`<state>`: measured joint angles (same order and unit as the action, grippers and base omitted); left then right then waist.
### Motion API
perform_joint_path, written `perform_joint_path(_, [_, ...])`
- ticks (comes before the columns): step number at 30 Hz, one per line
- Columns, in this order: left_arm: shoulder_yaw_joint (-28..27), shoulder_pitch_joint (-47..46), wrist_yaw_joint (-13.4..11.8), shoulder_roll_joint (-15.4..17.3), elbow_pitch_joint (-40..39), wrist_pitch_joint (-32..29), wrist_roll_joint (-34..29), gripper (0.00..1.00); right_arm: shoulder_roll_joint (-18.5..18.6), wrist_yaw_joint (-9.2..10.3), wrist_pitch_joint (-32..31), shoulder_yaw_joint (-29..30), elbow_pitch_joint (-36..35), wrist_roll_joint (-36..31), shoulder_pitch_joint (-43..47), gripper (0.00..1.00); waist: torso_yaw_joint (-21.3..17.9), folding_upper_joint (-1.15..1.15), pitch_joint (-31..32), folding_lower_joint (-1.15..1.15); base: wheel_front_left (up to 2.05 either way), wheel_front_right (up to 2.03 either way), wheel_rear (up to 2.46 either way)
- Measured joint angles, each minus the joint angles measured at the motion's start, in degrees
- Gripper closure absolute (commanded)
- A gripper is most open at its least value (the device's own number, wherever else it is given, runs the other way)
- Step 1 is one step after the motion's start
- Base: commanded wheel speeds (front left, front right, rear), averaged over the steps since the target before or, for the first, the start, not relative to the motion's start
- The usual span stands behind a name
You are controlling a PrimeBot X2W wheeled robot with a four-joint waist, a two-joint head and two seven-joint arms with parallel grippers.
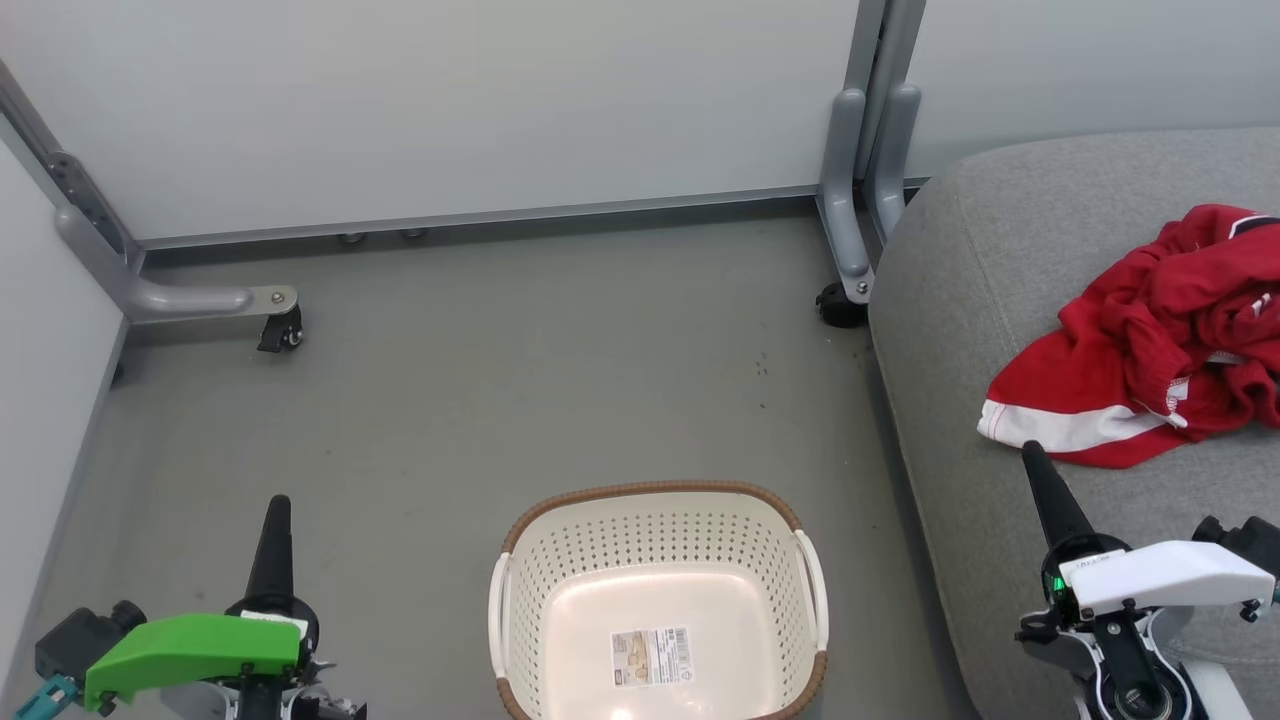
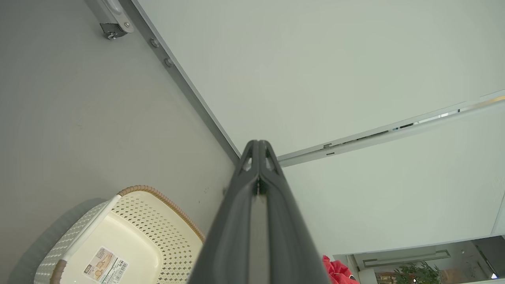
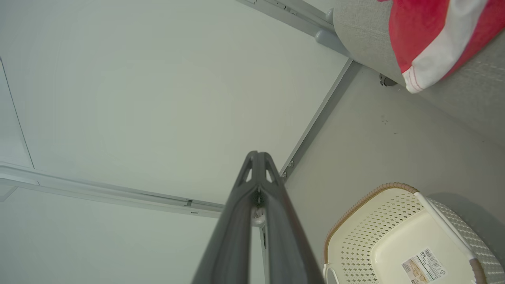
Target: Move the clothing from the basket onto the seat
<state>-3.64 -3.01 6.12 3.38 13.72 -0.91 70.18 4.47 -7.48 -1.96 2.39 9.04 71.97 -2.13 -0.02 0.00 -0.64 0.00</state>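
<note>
The red clothing [image 1: 1160,345] with white bands lies crumpled on the grey seat [image 1: 1010,230] at the right; its white-edged hem [image 3: 430,47] also shows in the right wrist view. The cream basket [image 1: 655,530] with a brown rim stands on the floor at the bottom centre, holding nothing but a label on its floor. The basket [image 2: 130,221] appears at the lower left of the left wrist view, and the basket [image 3: 367,232] at the lower right of the right wrist view. My left gripper [image 1: 277,505] is shut, left of the basket. My right gripper [image 1: 1030,452] is shut, just below the clothing's hem.
Pale wall panels [image 1: 450,100] on grey metal legs close the back and left. One castor [image 1: 282,330] sits at the back left, another castor [image 1: 838,305] by the seat's corner. Grey floor [image 1: 520,380] spreads between the panels and the basket.
</note>
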Motion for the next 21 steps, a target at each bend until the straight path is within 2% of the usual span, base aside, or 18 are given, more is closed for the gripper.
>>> perform_joint_path(21, [-1.42,-1.19,0.53,-0.25,0.18,-2.63,10.33,1.00,0.00,0.00,-1.25,0.85,2.32,10.40,-1.69,1.00,0.01,0.00,0.20,0.00,0.00,0.00,0.00])
